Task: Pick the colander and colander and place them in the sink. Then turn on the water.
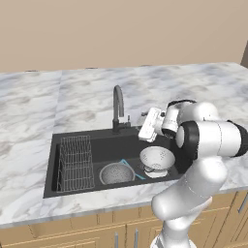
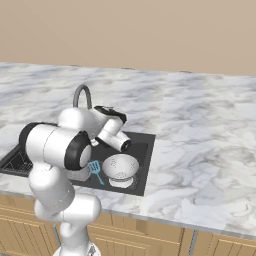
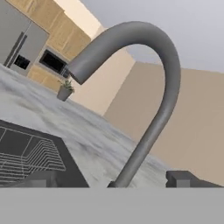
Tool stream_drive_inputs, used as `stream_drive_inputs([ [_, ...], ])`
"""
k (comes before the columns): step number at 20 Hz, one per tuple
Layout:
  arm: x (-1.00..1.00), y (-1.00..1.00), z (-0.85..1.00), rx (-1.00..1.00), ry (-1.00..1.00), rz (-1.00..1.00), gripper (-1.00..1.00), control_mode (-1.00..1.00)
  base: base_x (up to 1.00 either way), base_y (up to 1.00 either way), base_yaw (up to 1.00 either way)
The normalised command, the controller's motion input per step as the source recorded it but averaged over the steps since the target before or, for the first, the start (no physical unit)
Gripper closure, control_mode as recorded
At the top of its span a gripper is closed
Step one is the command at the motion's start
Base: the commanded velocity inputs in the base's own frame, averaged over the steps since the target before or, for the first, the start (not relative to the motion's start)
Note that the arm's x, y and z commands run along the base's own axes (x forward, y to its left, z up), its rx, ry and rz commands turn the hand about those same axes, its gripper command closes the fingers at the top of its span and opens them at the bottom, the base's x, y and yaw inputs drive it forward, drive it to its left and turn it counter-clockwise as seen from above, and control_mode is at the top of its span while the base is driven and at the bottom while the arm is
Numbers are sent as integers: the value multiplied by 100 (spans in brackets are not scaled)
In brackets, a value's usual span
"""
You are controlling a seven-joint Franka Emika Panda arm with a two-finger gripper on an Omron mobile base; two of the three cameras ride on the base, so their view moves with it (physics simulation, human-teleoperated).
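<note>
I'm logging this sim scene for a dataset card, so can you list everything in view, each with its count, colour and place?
sink: one, black, set in the counter.
tap: one, dark grey gooseneck, behind the sink; no stream seen.
whitish colander: one, in the sink's right end.
darker colander: one, grey, in the sink beside the whitish one.
spatula: one, blue, in the sink by the colanders.
dish rack: one, wire, in the sink's left end.
counter: one, marbled white-grey.
cabinets: wooden, below the counter.
potted plant: one, far off.
gripper: one, dark fingers, open, facing the tap.
</note>
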Motion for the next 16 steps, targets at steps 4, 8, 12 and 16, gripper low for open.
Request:
stream_drive_inputs([
  [4,45,0,-21,34,11,-9,-100,-100,0,0,0],
  [8,44,-9,-29,35,11,-4,-100,-100,0,0,0],
  [12,55,-2,-26,28,13,-2,-100,-100,0,0,0],
  [16,58,0,-8,17,11,-1,-100,-100,0,0,0],
])
